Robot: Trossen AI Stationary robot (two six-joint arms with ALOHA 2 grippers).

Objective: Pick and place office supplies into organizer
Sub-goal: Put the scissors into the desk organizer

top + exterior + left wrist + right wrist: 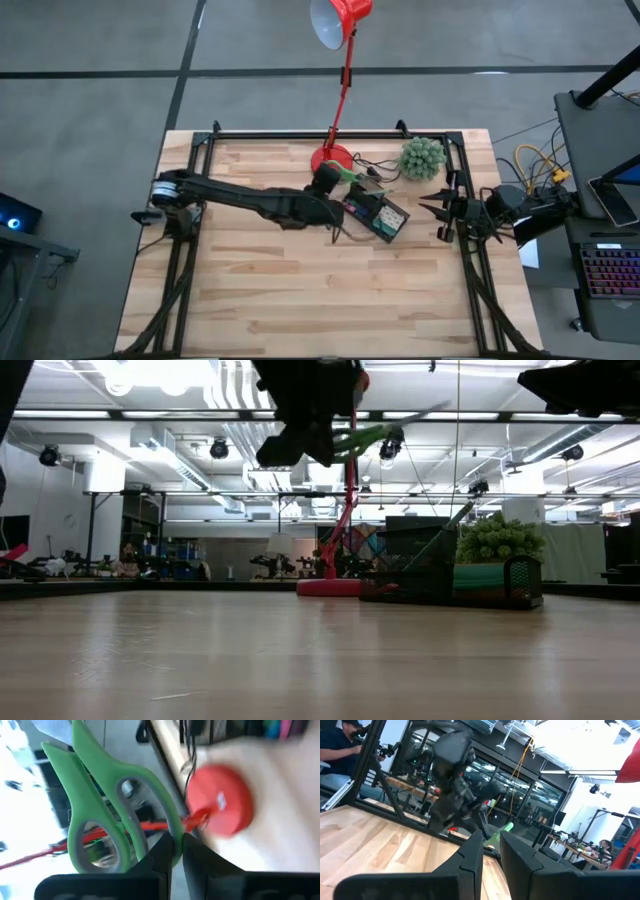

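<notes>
Left end effector (175,842) is clenched on the green-handled, grey-lined plastic scissors (107,810), pinching one handle loop and holding them up above the wooden table (300,300), near the round red lamp base (222,802) and just beside the black compartmented organizer tray (378,215). Scissors look stiff, light and slick, so a loop grip probably lets them swing. Right end effector (490,847) waits at the table's right edge, fingers slightly apart, holding nothing.
</notes>
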